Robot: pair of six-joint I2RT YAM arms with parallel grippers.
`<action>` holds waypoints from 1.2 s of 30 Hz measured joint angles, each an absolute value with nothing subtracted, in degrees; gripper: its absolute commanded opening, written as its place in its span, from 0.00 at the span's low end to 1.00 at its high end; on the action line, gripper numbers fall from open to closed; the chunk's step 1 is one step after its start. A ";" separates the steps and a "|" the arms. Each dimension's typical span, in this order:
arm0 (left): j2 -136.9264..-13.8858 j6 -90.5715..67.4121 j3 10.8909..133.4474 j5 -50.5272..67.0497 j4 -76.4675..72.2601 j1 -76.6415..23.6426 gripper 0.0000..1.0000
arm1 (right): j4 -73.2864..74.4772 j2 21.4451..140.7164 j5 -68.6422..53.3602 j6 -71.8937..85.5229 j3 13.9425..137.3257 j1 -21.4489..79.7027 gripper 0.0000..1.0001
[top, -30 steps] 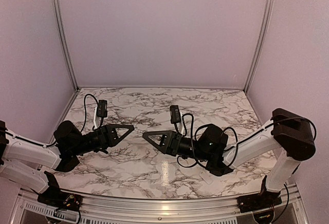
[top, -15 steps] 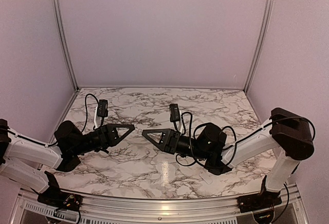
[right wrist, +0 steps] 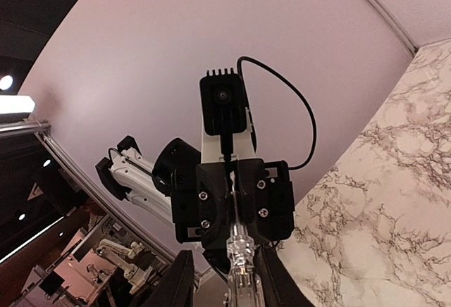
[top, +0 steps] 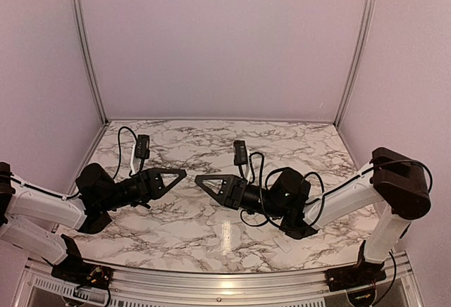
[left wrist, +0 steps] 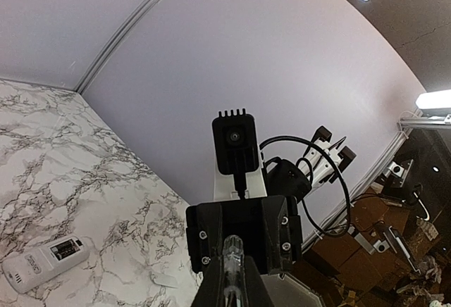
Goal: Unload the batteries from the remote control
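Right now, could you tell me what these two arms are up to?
The two arms face each other above the marble table, tips almost meeting. The left gripper is shut on a thin clear stick, and the right gripper stands open, a finger on either side of it. The white remote lies on the table untouched, with its dark recess facing up.

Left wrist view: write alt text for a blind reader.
The right arm's black end, small wrist camera on top, points straight at the lens against a lavender wall. At lower left, a slim white remote control lies on the grey-veined white marble table, dark recess facing up.
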State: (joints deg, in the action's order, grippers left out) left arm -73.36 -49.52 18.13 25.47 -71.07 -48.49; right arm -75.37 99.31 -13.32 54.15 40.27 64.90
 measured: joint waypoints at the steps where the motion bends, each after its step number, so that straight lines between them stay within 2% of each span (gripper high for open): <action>1: -73.36 -49.45 18.28 25.52 -70.96 -48.49 0.00 | -75.37 99.31 -13.15 53.98 40.27 64.90 0.25; 9: -73.36 -49.01 18.90 25.71 -70.65 -48.49 0.00 | -75.35 99.31 -12.69 53.69 40.34 64.64 0.17; 17: -73.34 -49.12 19.03 26.11 -70.72 -48.49 0.00 | -75.55 99.24 -12.51 53.32 40.34 64.58 0.00; 20: -73.34 -49.08 19.14 26.11 -70.61 -48.49 0.00 | -75.55 99.22 -12.49 53.32 40.34 64.58 0.00; 21: -73.34 -49.06 19.25 26.11 -70.52 -48.49 0.03 | -75.55 99.20 -12.49 53.32 40.34 64.58 0.00; 22: -73.34 -48.99 19.35 26.09 -70.37 -48.49 0.14 | -75.55 99.18 -12.47 53.32 40.34 64.58 0.00; 24: -73.34 -48.64 19.70 26.09 -69.95 -48.49 0.45 | -75.53 99.07 -12.43 53.25 40.34 64.53 0.00; 25: -73.34 -48.03 19.88 26.06 -69.32 -48.49 0.56 | -75.44 99.00 -12.21 53.23 40.34 64.53 0.00; 26: -73.36 -47.37 19.88 26.04 -68.34 -48.49 0.73 | -75.42 98.89 -12.10 53.17 40.34 64.53 0.00; 28: -73.36 -46.89 19.88 26.00 -66.04 -48.49 0.95 | -74.81 98.10 -11.57 52.75 40.14 64.53 0.00; 30: -73.36 -46.22 19.88 25.85 -64.47 -48.49 0.99 | -74.00 96.49 -10.81 52.10 39.31 64.53 0.00; 36: -73.32 -44.84 19.88 23.53 -61.10 -48.49 0.99 | -68.38 90.32 -6.63 49.60 36.16 64.53 0.00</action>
